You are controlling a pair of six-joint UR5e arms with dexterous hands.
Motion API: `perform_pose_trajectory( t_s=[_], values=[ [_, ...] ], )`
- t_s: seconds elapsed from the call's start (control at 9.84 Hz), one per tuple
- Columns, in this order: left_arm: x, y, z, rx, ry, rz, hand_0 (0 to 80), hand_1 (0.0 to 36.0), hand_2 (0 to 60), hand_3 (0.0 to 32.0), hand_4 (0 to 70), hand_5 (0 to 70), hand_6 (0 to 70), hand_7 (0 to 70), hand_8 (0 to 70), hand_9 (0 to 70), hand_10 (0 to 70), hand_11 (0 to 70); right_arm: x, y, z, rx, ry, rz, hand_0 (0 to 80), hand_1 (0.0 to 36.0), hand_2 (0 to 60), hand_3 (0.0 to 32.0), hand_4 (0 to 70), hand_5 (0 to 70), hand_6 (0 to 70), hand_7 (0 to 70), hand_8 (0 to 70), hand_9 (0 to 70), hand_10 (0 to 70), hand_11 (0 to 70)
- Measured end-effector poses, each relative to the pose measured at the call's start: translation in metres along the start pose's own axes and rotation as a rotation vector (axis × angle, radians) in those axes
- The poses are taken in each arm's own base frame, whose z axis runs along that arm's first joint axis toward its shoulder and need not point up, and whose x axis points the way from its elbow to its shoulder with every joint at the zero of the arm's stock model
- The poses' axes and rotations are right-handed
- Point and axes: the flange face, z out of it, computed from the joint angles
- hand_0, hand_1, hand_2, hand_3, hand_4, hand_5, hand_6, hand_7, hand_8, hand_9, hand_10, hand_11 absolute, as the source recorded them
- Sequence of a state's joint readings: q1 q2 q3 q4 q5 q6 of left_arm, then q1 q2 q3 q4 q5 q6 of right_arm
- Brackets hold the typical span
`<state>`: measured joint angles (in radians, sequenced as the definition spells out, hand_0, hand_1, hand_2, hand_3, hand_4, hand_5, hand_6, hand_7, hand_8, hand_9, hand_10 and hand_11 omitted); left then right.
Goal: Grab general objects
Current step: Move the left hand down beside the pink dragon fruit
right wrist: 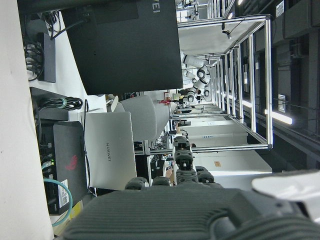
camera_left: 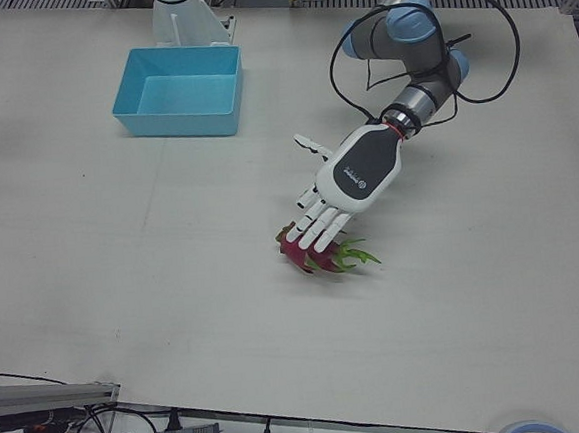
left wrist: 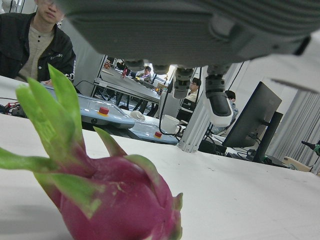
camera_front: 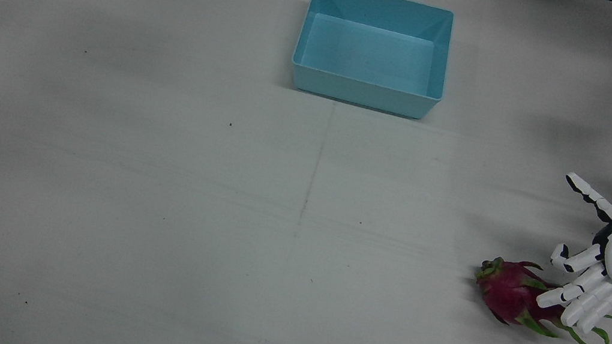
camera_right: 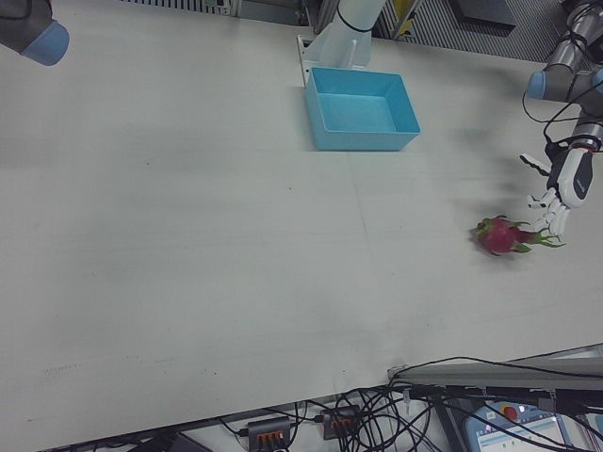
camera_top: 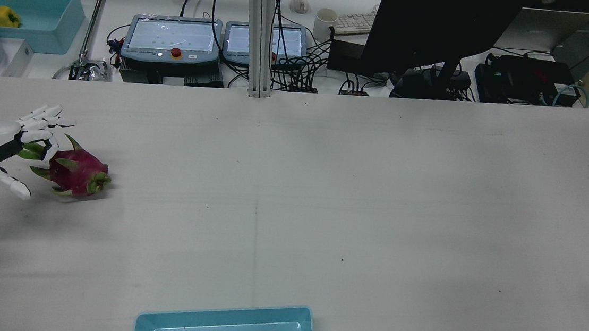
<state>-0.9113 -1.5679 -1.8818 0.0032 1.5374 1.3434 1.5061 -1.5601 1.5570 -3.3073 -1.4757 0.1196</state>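
Landmark: the blue bin (camera_front: pixel 373 48), an open rectangular tub standing on the white bench (camera_front: pixel 155 204) at the robot's edge, just before the arm pedestal; every place below is told from it.
Bin contents: nothing lies inside; the bare pale floor and sloped walls show in the front view and the left-front view.
Dragon fruit: the dragon fruit (camera_front: pixel 512 297) lies on its side on the bench, well apart from the blue bin, out toward the operators' edge and over on the robot's left half. Its rounded pink end points sideways toward the middle of the bench; its long green leaf tips trail away from it.
Left robot hand: the left robot hand (camera_front: pixel 593 282) hangs over the leafy end of the dragon fruit, on the side farther from the blue bin. Its fingers (camera_left: pixel 316 229) are spread and reach down across the top of the fruit, with the thumb (camera_front: pixel 590 196) held wide apart toward the bin's edge of the bench. The hand stands open and grips nothing; whether the fingertips touch the skin cannot be told.
Left hand view: the dragon fruit (left wrist: pixel 110 200) fills the lower left, fingers (left wrist: pixel 215 100) hanging above it with clear space between.
Right robot hand: only the dark back of the right robot hand (right wrist: pixel 175 215) shows in its own camera; it is open.
Far table: beyond the bench, opposite the blue bin, a second blue tub (camera_top: pixel 36 15) holds a yellow pepper (camera_top: pixel 1 16).
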Motion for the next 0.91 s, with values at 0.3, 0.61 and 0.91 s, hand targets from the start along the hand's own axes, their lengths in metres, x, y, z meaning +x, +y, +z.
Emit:
perform_pose_trajectory(
  t_s=[0.3, 0.61, 0.91],
  values=[
    [-0.002, 0.033, 0.033, -0.007, -0.031, -0.001, 35.3, 0.0, 0.0, 0.0, 1.2, 70.0, 0.0, 16.0, 0.0, 1.8, 0.0, 0.0, 0.000, 0.000, 0.000, 0.000, 0.000, 0.000, 0.0, 0.0, 0.0, 0.0, 0.0, 0.0, 0.0, 0.0, 0.0, 0.0, 0.0, 0.0],
    [-0.005, 0.040, 0.062, -0.005, -0.050, 0.036, 37.7, 4.8, 4.4, 0.0, 0.0, 28.7, 0.0, 10.0, 0.0, 0.6, 0.0, 0.0, 0.000, 0.000, 0.000, 0.000, 0.000, 0.000, 0.0, 0.0, 0.0, 0.0, 0.0, 0.0, 0.0, 0.0, 0.0, 0.0, 0.0, 0.0],
    [-0.009, 0.038, 0.077, 0.001, -0.072, 0.092, 26.9, 34.9, 60.0, 0.0, 0.1, 0.0, 0.0, 7.4, 0.0, 0.0, 0.0, 0.0, 0.000, 0.000, 0.000, 0.000, 0.000, 0.000, 0.0, 0.0, 0.0, 0.0, 0.0, 0.0, 0.0, 0.0, 0.0, 0.0, 0.0, 0.0]
  ],
)
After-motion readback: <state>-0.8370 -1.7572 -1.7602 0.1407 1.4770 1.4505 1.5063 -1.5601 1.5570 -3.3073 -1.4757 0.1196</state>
